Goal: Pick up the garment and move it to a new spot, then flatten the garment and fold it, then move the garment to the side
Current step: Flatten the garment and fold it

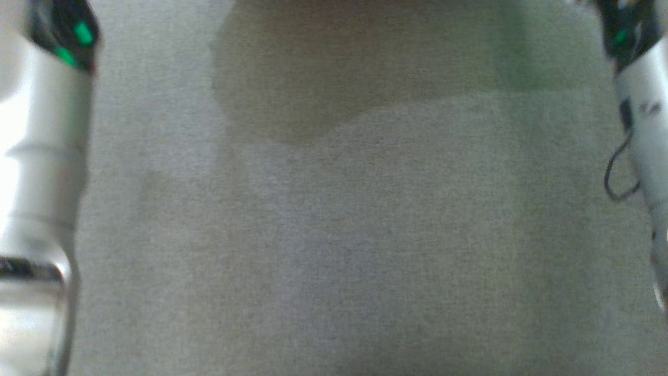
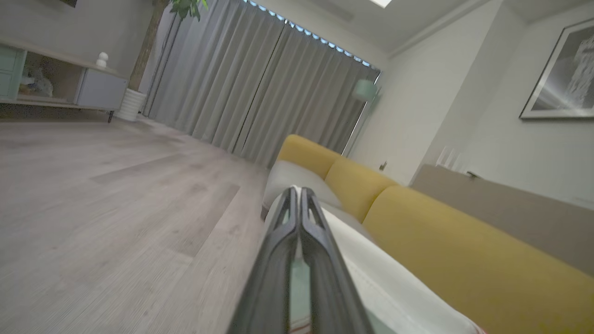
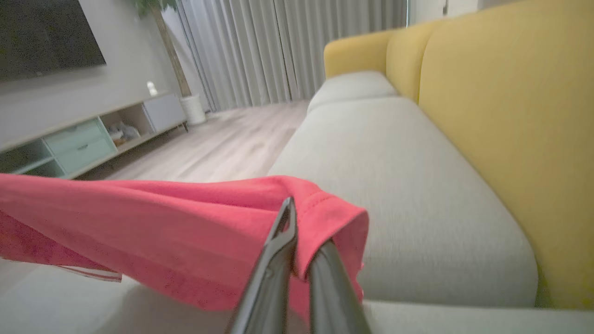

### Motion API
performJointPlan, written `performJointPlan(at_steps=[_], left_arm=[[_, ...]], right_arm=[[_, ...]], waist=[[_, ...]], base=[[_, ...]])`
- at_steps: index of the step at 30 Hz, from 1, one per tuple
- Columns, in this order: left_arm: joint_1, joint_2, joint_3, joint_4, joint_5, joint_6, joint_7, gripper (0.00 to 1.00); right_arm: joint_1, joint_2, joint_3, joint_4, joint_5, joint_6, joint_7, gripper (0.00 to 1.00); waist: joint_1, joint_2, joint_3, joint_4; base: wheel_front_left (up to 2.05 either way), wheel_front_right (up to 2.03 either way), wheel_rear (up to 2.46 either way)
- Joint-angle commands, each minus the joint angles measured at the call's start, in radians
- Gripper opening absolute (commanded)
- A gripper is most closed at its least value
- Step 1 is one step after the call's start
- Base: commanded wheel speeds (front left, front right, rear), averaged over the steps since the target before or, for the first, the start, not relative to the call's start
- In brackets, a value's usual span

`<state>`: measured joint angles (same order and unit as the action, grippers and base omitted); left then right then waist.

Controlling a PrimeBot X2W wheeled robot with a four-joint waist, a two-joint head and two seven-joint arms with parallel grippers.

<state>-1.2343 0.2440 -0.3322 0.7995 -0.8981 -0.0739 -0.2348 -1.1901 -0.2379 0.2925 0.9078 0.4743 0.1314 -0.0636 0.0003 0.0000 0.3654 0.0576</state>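
Nearest, the right gripper (image 3: pixel 302 232) has its jaws closed on a stitched hem of the pink-red garment (image 3: pixel 162 222), with a fold of that edge wrapped over one finger. From the pinch the cloth runs off to the left in soft sagging folds, held up over the near end of the seat cushion (image 3: pixel 394 185). It looks light and limp, a thin knit that will drape, stretch a little and slide on itself (so a pinch at a hem or corner should hold better than a bunch taken mid-panel). It will probably need two holds well apart along one edge to hang flat. The left gripper (image 2: pixel 297 195) has its fingers pressed together to the tips. A sliver of red shows low between them, but I cannot tell whether cloth is caught there. The cushion's grey weave, seen from the head view, is flat, broad and seemingly a little grippy. That makes it a fair bed for smoothing and folding, with free seat toward the far end for setting the garment aside. On the right rises the yellow backrest (image 3: pixel 510 116). On the left the wood floor (image 3: pixel 222 148) drops away, a risk for trailing cloth. Farther off stand a low media unit (image 3: pixel 79 139) and, farthest, grey curtains (image 3: pixel 278 46).
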Motion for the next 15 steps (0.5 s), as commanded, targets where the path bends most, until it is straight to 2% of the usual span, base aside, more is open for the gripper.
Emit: performJointPlan(at_steps=[1, 5, 9, 15], left_arm=[[0.010, 0.046, 0.005, -0.020, 0.014, -0.011, -0.011, 0.00], [0.139, 0.047, -0.042, -0.010, 0.028, -0.032, -0.008, 0.00], [0.274, 0.071, -0.104, -0.038, 0.037, -0.045, 0.046, 0.00], [0.463, 0.169, -0.210, -0.152, 0.087, -0.051, 0.139, 0.00]], right_arm=[[0.028, -0.009, 0.031, -0.020, 0.028, -0.001, 0.027, 0.00], [0.142, -0.070, 0.150, -0.027, 0.116, -0.001, 0.125, 0.00], [0.250, -0.135, 0.239, -0.071, 0.212, -0.001, 0.207, 0.00], [0.367, -0.228, 0.355, -0.171, 0.307, -0.001, 0.265, 0.00]], waist=[[-0.0003, 0.0000, -0.013, 0.015], [-0.0003, 0.0000, -0.054, 0.040], [-0.0003, 0.0000, -0.103, 0.050], [-0.0003, 0.0000, -0.173, 0.052]], base=[[0.00, 0.00, 0.00], [0.00, 0.00, 0.00], [0.00, 0.00, 0.00], [0.00, 0.00, 0.00]])
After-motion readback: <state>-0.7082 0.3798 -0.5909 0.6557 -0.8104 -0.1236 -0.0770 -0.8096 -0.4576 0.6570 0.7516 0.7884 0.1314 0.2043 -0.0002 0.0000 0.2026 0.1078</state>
